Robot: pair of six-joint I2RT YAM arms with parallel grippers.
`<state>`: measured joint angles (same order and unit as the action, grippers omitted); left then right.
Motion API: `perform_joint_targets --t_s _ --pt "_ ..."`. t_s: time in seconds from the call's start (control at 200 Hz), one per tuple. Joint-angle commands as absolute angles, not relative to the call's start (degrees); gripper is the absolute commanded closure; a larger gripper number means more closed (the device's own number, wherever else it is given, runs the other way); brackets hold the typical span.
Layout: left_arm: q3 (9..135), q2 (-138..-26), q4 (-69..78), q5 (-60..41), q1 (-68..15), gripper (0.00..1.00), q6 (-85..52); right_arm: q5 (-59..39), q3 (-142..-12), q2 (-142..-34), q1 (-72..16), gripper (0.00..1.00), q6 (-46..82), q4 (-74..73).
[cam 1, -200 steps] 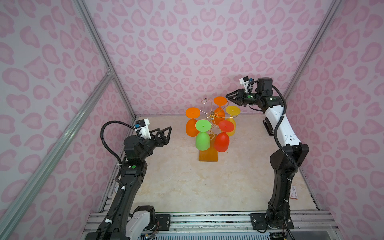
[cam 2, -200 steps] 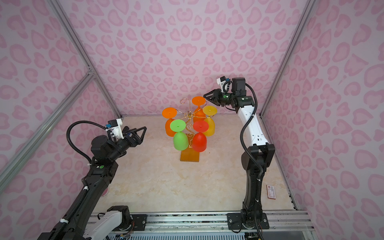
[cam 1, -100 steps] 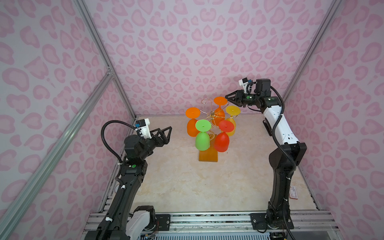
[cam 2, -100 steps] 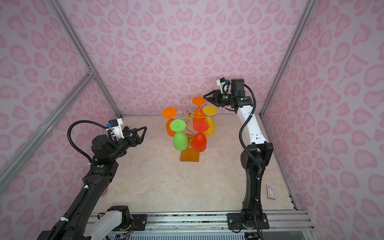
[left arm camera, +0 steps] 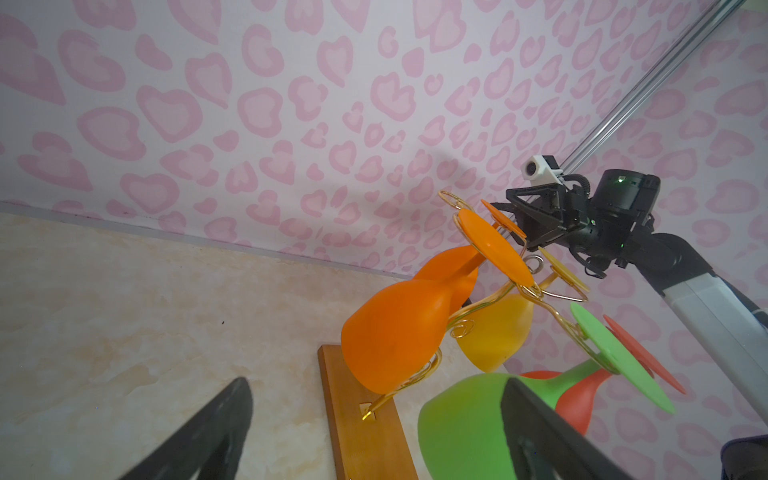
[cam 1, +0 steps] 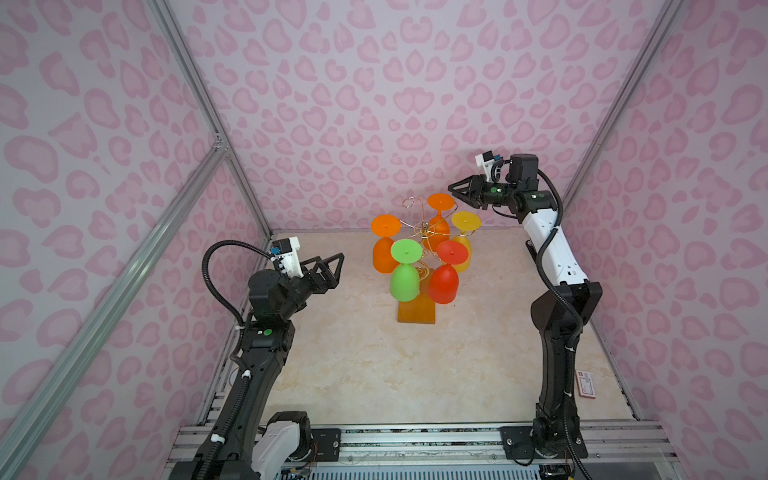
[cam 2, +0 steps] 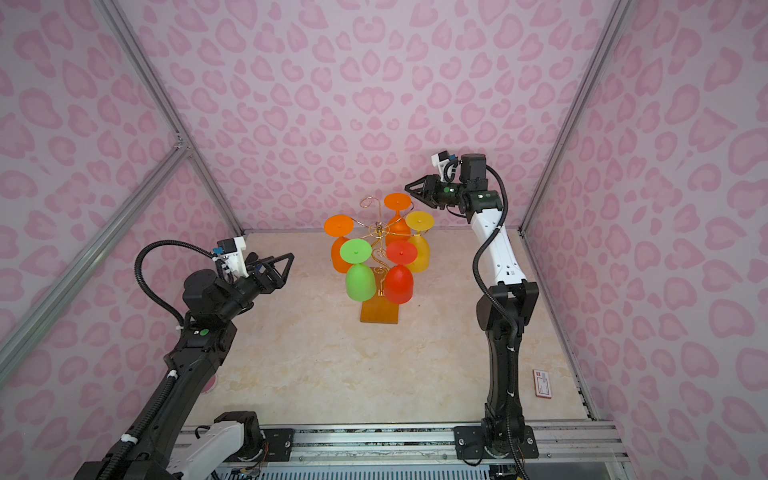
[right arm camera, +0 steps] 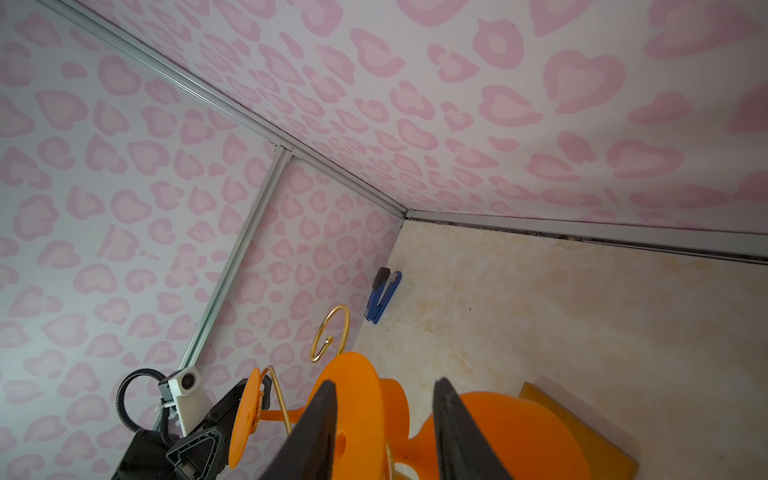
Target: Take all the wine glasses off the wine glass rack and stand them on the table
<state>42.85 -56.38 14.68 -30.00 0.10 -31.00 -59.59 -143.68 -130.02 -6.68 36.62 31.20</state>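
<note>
A: What's the room like?

B: A beige marbled tabletop [cam 1: 353,374], boxed in by walls [cam 1: 374,104] printed with pink heart-like blotches and framed in grey metal rails [cam 1: 204,104]. A small red-and-white card [cam 1: 585,384] lies near the right edge. The right wrist view shows a blue stapler [right arm camera: 382,295] at the foot of the left wall.

A: And the rack?

B: The rack [cam 1: 415,313] stands toward the back middle, its wooden base flat on the tabletop. Five glasses hang upside down from its gold arms. The green glass [cam 1: 404,282] and red glass [cam 1: 444,284] are in front, an orange glass [cam 1: 385,226] is at the left and a yellow glass [cam 1: 465,220] at the right. The rear orange glass [cam 1: 440,201] hangs at the back.

A: The grippers?

B: The left gripper [cam 1: 337,270] hovers left of the rack, well apart from it, jaws spread wide. The right gripper [cam 1: 451,191] is high at the back, just beside the rear orange glass's foot, jaws partly spread. Whether they touch that foot I cannot tell.
</note>
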Motion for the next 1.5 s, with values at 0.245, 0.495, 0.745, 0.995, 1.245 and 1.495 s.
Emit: perform_joint_targets --t_s 0.245,0.495,0.745,0.995,1.245,1.495 --pt "43.59 -56.24 14.50 -30.70 0.09 0.05 -30.32 -62.98 -144.23 -130.96 -7.29 0.64 35.20 31.83" --pt "43.68 -56.23 14.50 -30.76 0.14 0.05 -30.31 -63.80 -144.23 -130.97 -7.82 0.67 33.95 32.99" --pt "43.68 -56.51 14.51 -30.80 0.09 0.05 -30.24 -63.90 -144.10 -130.96 -8.04 0.72 32.78 34.43" --pt "43.60 -56.65 14.51 -30.69 0.10 0.05 -30.15 -64.31 -144.05 -132.18 -8.26 0.77 32.48 34.63" --pt "43.42 -56.35 14.41 -30.53 0.11 0.05 -30.10 -64.07 -143.96 -132.45 -8.44 0.80 32.54 34.72" --pt "43.42 -56.25 14.41 -30.51 0.09 0.05 -30.15 -63.63 -143.96 -131.67 -8.26 0.81 33.55 33.29"
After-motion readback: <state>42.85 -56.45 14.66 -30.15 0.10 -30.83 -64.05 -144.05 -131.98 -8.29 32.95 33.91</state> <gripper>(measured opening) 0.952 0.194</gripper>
